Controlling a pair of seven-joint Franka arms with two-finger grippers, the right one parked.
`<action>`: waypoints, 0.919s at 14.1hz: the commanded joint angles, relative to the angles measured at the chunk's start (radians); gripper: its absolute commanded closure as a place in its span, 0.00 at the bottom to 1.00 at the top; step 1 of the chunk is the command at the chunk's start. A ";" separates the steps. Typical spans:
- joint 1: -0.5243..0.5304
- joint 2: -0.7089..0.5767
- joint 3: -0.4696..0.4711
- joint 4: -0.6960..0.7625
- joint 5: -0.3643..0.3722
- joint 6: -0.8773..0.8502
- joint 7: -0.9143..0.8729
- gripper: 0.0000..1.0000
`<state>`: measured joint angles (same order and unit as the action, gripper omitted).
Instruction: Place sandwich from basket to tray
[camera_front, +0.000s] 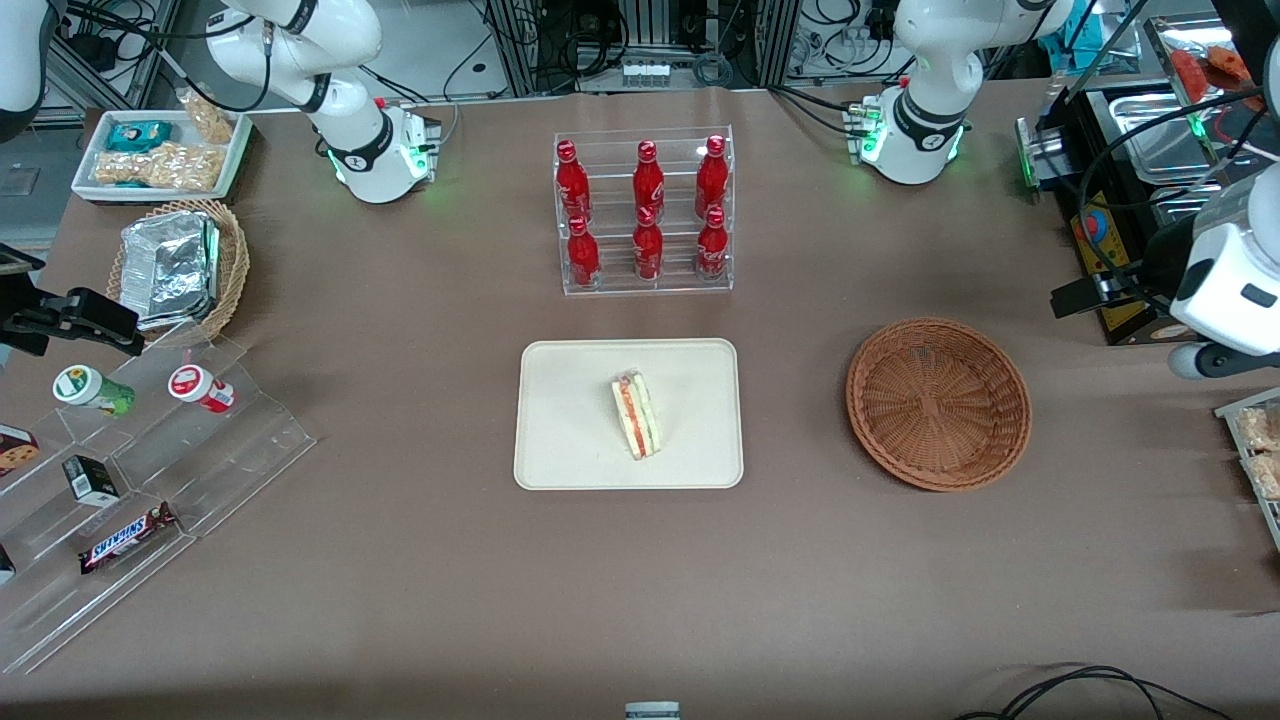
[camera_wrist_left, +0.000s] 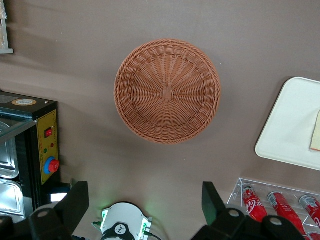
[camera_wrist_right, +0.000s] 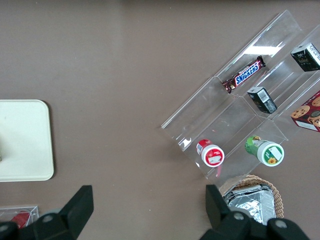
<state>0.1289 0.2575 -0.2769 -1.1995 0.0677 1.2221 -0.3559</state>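
Hand (camera_wrist_left: 145, 210), fingers apart and holding nothing, hovers high above the table beside the bare wicker basket (camera_wrist_left: 167, 91); the sandwich (camera_front: 637, 415) lies on the tray (camera_front: 560, 440), task apparently done.

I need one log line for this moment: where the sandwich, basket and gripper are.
sandwich: on tray | basket: holds nothing | gripper: high above table beside basket, jaws open, holding nothing | step: placed

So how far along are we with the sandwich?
Looks done: the sandwich lies on the tray, and the basket is empty. Nothing is in hand: the gripper hangs open, high above the table beside the basket, holding nothing. Nothing appears left of the placing itself.
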 joint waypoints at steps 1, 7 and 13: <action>0.037 -0.044 -0.008 -0.043 -0.023 0.032 0.017 0.00; -0.086 -0.274 0.168 -0.338 -0.110 0.175 0.071 0.00; -0.113 -0.258 0.173 -0.313 -0.112 0.162 0.084 0.00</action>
<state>0.0480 0.0109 -0.1203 -1.4920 -0.0345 1.3681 -0.2816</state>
